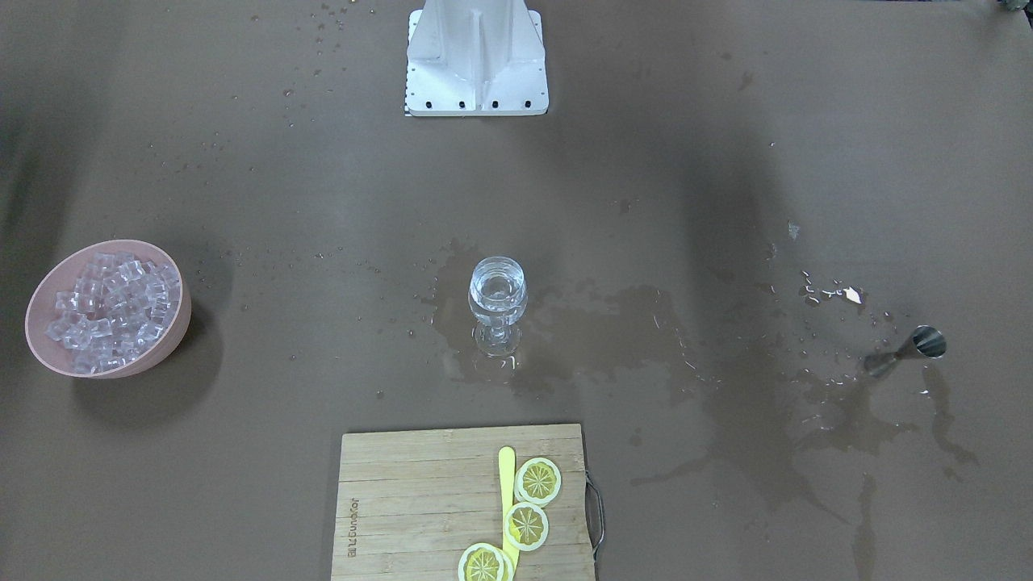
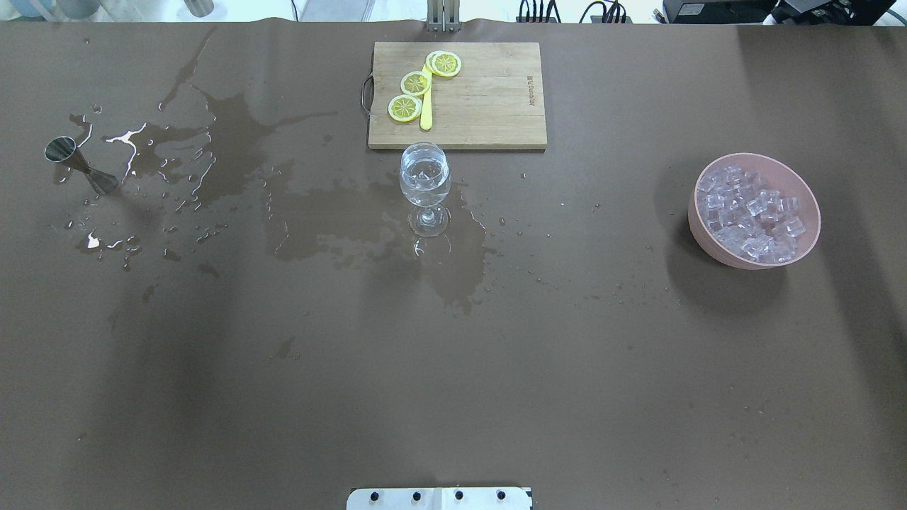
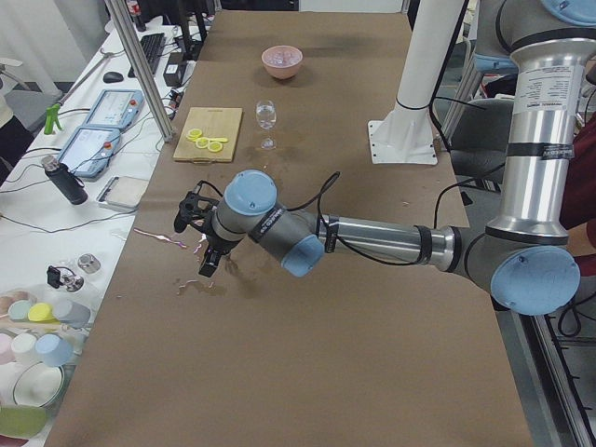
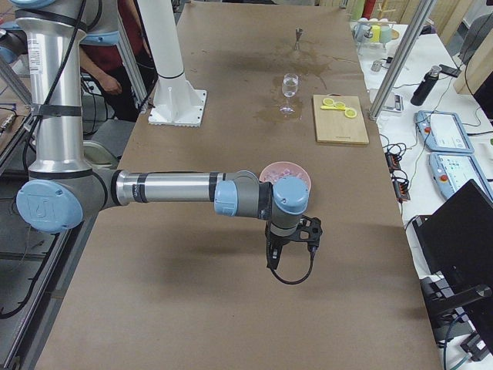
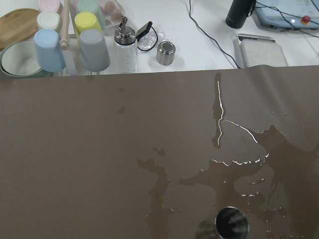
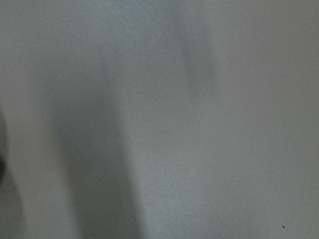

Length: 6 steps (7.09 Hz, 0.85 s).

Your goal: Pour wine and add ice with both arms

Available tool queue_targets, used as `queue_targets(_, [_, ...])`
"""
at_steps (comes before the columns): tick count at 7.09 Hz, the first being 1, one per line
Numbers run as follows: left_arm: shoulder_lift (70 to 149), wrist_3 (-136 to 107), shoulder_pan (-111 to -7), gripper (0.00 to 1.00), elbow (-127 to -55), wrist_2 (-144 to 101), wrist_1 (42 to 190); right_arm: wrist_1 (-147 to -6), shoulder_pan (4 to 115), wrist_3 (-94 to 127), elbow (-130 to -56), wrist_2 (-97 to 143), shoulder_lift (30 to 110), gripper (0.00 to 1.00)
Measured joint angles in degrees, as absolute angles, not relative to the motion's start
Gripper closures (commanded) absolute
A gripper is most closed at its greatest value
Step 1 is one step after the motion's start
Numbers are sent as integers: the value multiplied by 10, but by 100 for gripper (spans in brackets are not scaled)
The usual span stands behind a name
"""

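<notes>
the wine [image 2: 424, 177] is a clear, colourless liquid sitting in the bowl of a stemmed glass [image 2: 426, 212] that stands upright at the middle of the table [image 2: 453, 368]. it fills the lower part of the glass and looks like water. whether any cubes float in it i cannot tell. around the foot of the glass the brown table cover is dark and wet. more spilled liquid spreads off to the robot's left, with bright beads and streaks near a steel jigger [image 2: 78, 165]. the jigger stands upright far out on that left side, well apart from the glass.

the ice [image 2: 751, 212] is a heap of small glassy cubes, many alike, filling a pink bowl [image 2: 708, 241] on the robot's right side, well apart from the glass. just beyond the glass, on the far side from the robot, lies a wooden cutting board [image 2: 489, 106] with three lemon slices [image 2: 415, 83] and a yellow utensil [image 2: 426, 106] on it.

the left arm [image 3: 372, 240] reaches out over the wet patch, and its gripper [image 3: 209, 263] hangs well above the table, near the jigger. the left wrist camera looks down on the jigger's open mouth [image 5: 232, 222]. the right arm [image 4: 169, 187] stretches out near the bowl, and its gripper [image 4: 272, 254] points down at bare table. neither hand shows clearly enough to tell whether it is released or clenched.
</notes>
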<state>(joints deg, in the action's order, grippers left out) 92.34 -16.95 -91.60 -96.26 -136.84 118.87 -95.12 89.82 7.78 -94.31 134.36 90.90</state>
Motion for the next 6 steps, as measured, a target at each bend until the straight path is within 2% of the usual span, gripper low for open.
queue_targets(2, [925, -98, -932, 3, -1008, -1371, 1063, -952, 895, 79, -945, 1346, 910, 0])
queue_targets(6, [926, -33, -928, 3, -1009, -1366, 971, -953, 883, 80, -947, 1346, 915, 0])
